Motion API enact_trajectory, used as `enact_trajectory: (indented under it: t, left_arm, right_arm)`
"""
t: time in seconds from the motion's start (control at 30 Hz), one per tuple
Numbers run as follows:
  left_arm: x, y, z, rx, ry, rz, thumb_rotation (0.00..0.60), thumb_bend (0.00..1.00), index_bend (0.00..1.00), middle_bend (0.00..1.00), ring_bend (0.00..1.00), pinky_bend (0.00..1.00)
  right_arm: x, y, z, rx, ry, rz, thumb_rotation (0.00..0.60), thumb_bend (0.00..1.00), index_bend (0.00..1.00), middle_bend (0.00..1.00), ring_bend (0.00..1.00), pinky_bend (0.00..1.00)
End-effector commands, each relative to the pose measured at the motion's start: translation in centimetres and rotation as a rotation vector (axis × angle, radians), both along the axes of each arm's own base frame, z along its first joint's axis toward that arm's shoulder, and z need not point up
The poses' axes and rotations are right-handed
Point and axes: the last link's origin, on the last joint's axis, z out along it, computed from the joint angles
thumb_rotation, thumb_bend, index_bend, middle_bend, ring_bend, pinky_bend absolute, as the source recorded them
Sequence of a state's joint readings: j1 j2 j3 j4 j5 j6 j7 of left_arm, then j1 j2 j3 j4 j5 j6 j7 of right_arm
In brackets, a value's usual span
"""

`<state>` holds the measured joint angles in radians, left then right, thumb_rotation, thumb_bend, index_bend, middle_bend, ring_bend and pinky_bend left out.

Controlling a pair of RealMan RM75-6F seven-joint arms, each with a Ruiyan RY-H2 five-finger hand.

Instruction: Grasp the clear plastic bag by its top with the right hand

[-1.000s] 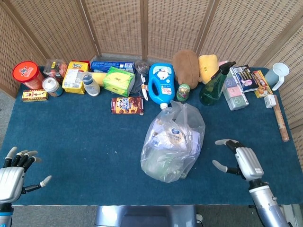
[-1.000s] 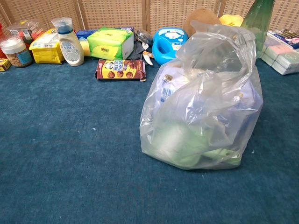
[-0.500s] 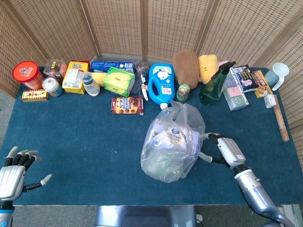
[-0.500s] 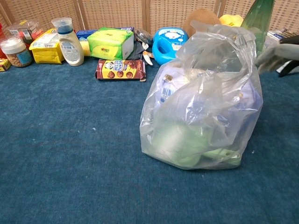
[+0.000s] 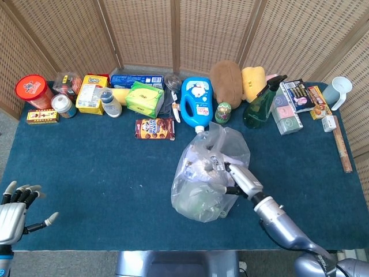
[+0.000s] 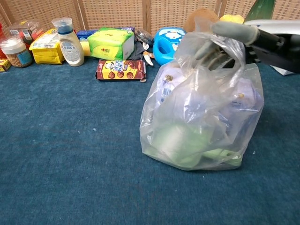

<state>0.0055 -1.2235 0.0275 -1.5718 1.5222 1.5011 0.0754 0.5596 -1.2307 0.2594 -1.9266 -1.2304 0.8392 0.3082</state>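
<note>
The clear plastic bag (image 5: 206, 176) stands near the middle of the blue worktop (image 5: 104, 167), bulging with packaged goods, its loose gathered top pointing up and toward the back row of groceries. The step in hand is the closing approach: the right hand (image 5: 239, 178) is at the bag's upper right side, fingers reaching into the crumpled film at the top. Whether those fingers are clamped on the plastic or merely pressed among its folds cannot be told from either view, so the grasp is best judged as not yet confirmed.

The next move probably calls for curling the fingers together around the bunched top film, taking plastic only and none of the contents beneath, before any lift.

The head view shows the whole layout: the bag's footprint, the right forearm coming in from the lower right, and the left hand (image 5: 14, 210) at the near left corner, holding nothing with its fingers spread. The chest view shows none of the left hand, but it gives the height relation that the head view lacks: the right hand (image 6: 243, 40) sits level with the bag's mouth, with pale fingers (image 6: 233, 32) lying over the top fold and darker ones seen through the film
</note>
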Motion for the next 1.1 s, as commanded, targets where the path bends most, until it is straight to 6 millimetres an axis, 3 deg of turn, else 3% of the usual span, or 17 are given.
enact_trajectory:
  t: [0.03, 0.27, 0.43, 0.57, 0.73, 0.8, 1.0, 1.1]
  left_arm:
    - [-0.4, 0.0, -0.1, -0.002, -0.008, 0.01, 0.075, 0.14, 0.37, 0.27, 0.18, 0.04]
    - [-1.2, 0.1, -0.3, -0.002, -0.014, 0.024, 0.072, 0.14, 0.37, 0.27, 0.18, 0.04]
    - [-1.6, 0.1, -0.3, -0.002, -0.016, 0.03, 0.076, 0.14, 0.37, 0.27, 0.18, 0.04]
    - [-1.8, 0.1, -0.5, -0.004, -0.021, 0.034, 0.074, 0.14, 0.37, 0.27, 0.18, 0.04]
    - [-1.9, 0.1, -0.5, -0.007, -0.024, 0.033, 0.073, 0.14, 0.37, 0.27, 0.18, 0.04]
    - [-1.9, 0.1, -0.5, -0.006, -0.024, 0.031, 0.073, 0.14, 0.37, 0.27, 0.18, 0.04]
    - [-1.7, 0.2, -0.6, -0.009, -0.026, 0.022, 0.073, 0.14, 0.37, 0.27, 0.18, 0.04]
    - [-1.6, 0.2, -0.7, -0.012, -0.028, 0.018, 0.074, 0.14, 0.37, 0.27, 0.18, 0.04]
  right_arm:
    - [2.3, -0.2, -0.5, 0.086, -0.118, -0.031, 0.115, 0.19, 0.29, 0.31, 0.26, 0.25]
    - [5.8, -1.0, -0.6, 0.29, -0.399, -0.173, 0.113, 0.19, 0.3, 0.33, 0.28, 0.25]
    - [8.1, -1.7, 0.6, 0.406, -0.653, -0.3, 0.115, 0.19, 0.34, 0.38, 0.35, 0.28]
    - [8.8, -2.3, 2.0, 0.444, -0.844, -0.409, 0.116, 0.19, 0.39, 0.47, 0.46, 0.44]
    - [8.8, -2.9, 3.9, 0.432, -0.955, -0.479, 0.131, 0.22, 0.44, 0.54, 0.59, 0.63]
    - [8.6, -3.2, 4.7, 0.419, -1.003, -0.518, 0.21, 0.25, 0.47, 0.59, 0.68, 0.73]
    - [8.2, -4.0, 8.0, 0.372, -1.186, -0.648, 0.514, 0.32, 0.55, 0.66, 0.75, 0.85]
    - [8.5, -4.2, 9.7, 0.358, -1.234, -0.65, 0.596, 0.35, 0.59, 0.69, 0.78, 0.89]
